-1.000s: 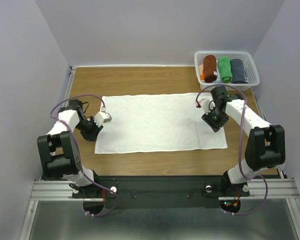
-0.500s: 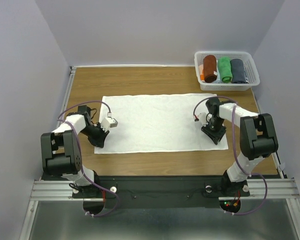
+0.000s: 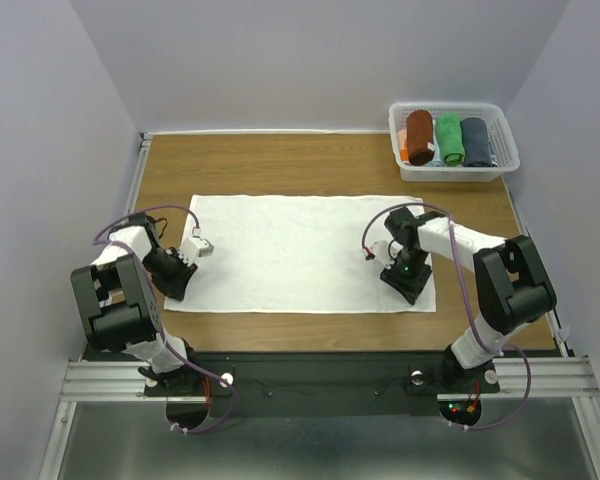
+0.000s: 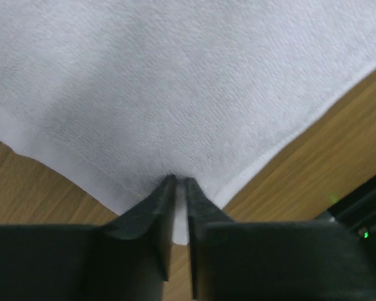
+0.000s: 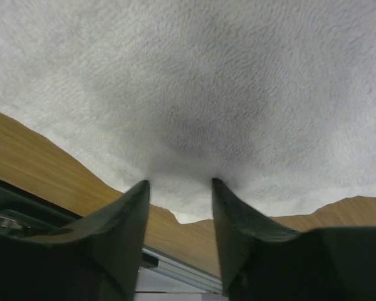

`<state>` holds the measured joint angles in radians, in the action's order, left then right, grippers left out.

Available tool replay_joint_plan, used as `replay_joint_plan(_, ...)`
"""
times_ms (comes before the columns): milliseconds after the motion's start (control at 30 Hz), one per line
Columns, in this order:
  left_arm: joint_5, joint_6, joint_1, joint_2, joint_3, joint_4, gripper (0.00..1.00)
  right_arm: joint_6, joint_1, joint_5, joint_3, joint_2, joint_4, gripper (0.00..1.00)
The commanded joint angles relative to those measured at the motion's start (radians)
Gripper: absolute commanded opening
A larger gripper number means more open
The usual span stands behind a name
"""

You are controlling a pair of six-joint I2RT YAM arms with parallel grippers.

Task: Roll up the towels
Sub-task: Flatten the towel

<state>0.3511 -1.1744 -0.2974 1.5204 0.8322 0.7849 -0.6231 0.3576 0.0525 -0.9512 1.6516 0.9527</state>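
The white towel (image 3: pixel 300 250) lies spread flat across the wooden table (image 3: pixel 280 160). My left gripper (image 3: pixel 173 290) is at its near left corner. In the left wrist view that gripper (image 4: pixel 179 182) has its jaws almost together, tips dug into the puckered white towel (image 4: pixel 175 94). My right gripper (image 3: pixel 410 293) is near the towel's near right corner. In the right wrist view it (image 5: pixel 178 182) stands open, with both tips pressed down on the white towel (image 5: pixel 207 81). The slate blue-grey towel (image 3: pixel 477 142) lies rolled in the basket (image 3: pixel 450 174).
The white basket at the far right corner also holds a rolled rust-brown towel (image 3: pixel 419 137) and a rolled green towel (image 3: pixel 449 138). A black rail (image 3: pixel 310 370) runs along the table's near edge by the arm bases.
Both grippers have moved left and toward the near edge, and the white towel has slid left with them. The right arm has folded in closer to the middle.
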Motion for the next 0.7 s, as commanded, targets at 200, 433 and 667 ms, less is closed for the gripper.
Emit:
replay_joint_plan(200,0.285,0.086,-0.02,-0.039,0.465,0.043,0.92,0.105,-0.201,0.119,-0.415,-0.052,-0.012,0.77)
replay_joint_plan(433,0.408,0.49,-0.026,0.021,0.636,-0.314,0.99,0.2,-0.353,0.08,-0.73,0.225,-0.095,0.53)
replay_joint_plan(667,0.522,0.685,-0.039,-0.029,0.53,-0.711,0.99,0.168,-0.355,0.079,-0.732,0.321,-0.228,0.44)
